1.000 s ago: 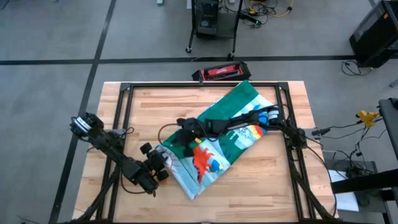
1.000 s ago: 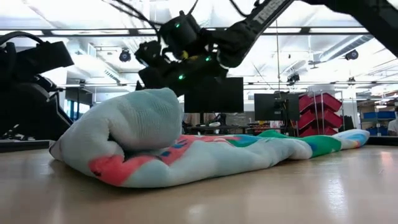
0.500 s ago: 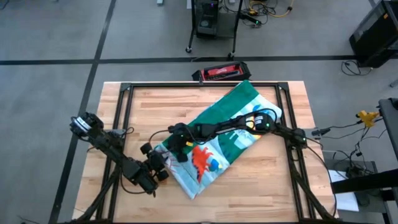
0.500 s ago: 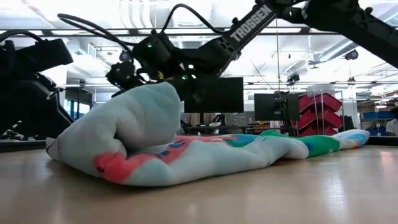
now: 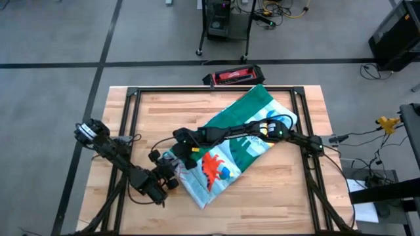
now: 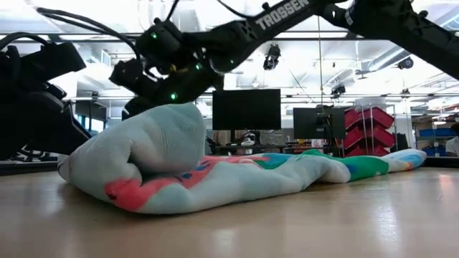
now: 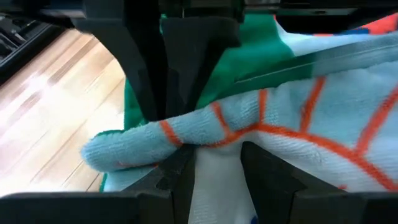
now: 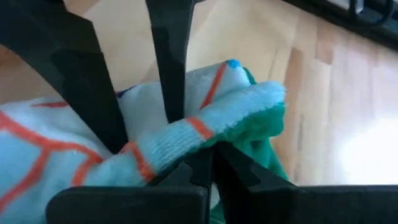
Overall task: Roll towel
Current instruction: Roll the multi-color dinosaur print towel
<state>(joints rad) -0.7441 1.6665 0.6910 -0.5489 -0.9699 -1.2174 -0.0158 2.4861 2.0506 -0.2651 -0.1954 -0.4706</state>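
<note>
Terrycloth this thick looks soft, floppy and fairly light, so the towel (image 5: pixel 226 147) should bunch and slump rather than hold a crisp roll. It lies diagonally on the table (image 5: pixel 282 203), its end nearest the left arm already folded into a fat hump. The left gripper (image 7: pixel 211 140) pinches that end's corner; the right gripper (image 8: pixel 186 134) is shut and empty at the neighbouring edge. Gripping the doubled border seems wisest.

dinosaur towel (image 5: pixel 226 147), near end rolled, mid-table

left end effector (image 5: pixel 172 172) pinching, right end effector (image 5: pixel 182 145) shut and empty
</note>
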